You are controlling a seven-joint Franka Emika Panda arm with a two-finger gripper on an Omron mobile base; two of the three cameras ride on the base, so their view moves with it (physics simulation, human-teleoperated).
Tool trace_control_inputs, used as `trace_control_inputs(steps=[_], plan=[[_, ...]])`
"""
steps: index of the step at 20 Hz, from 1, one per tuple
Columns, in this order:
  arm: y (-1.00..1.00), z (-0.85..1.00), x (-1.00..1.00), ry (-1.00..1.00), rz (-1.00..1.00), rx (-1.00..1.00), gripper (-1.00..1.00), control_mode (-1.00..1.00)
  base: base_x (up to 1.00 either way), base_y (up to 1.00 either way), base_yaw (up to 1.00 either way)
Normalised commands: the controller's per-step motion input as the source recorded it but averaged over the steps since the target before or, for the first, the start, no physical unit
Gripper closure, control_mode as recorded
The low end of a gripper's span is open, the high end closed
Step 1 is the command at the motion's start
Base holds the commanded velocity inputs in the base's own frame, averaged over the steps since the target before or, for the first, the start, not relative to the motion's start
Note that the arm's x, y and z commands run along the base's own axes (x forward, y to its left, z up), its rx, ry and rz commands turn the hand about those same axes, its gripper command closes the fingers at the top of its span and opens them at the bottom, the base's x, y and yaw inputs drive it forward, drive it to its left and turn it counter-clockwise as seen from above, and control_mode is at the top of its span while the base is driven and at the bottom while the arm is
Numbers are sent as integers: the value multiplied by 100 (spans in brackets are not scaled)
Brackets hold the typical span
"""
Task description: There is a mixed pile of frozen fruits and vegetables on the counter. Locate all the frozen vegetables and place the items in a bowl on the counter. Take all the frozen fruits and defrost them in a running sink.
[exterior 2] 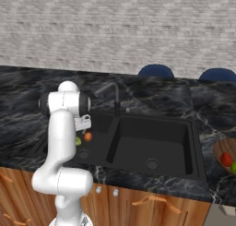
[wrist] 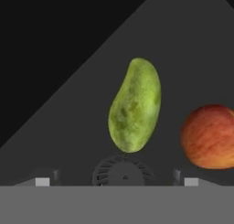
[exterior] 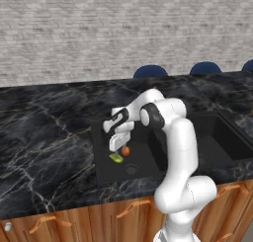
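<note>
My gripper [exterior: 119, 141] hangs open over the left basin of the black sink [exterior: 102, 163], its fingertips [wrist: 42, 181] spread wide with nothing between them. Just below it is the red-orange ball [exterior: 125, 150] [exterior 2: 87, 136] [wrist: 208, 136], free of the fingers. The yellow-green oblong [exterior: 116, 157] [exterior 2: 78, 140] [wrist: 135, 106] lies on the basin floor beside it, close to the round drain [wrist: 122, 173]. At the far right a wooden bowl [exterior 2: 217, 149] on the counter [exterior: 44, 137] holds the red chunk [exterior 2: 226, 159] and the green ball [exterior 2: 233, 166].
A slim dark faucet [exterior 2: 113, 97] stands behind the divider between the two basins. The right basin [exterior 2: 152, 144] has its own drain. Blue chair backs [exterior: 150, 71] show beyond the counter. Wooden cabinet fronts [exterior: 89, 221] run below the counter edge.
</note>
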Motion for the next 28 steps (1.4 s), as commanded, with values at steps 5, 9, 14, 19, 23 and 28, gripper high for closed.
trace_control_inputs(steps=[5,9,14,19,23,28], plan=[[-7,50,-25,-1,-4,3,-100,-100,0,0,0],[-4,53,-21,0,-5,2,-100,-100,0,0,0],[-15,38,-31,1,-5,3,-100,-100,0,0,0],[-21,37,-26,-4,-7,0,-100,-100,0,0,0],[-14,48,-19,-3,-8,0,-100,-100,0,0,0],[-13,47,-17,-5,-10,0,-100,-100,0,0,0]])
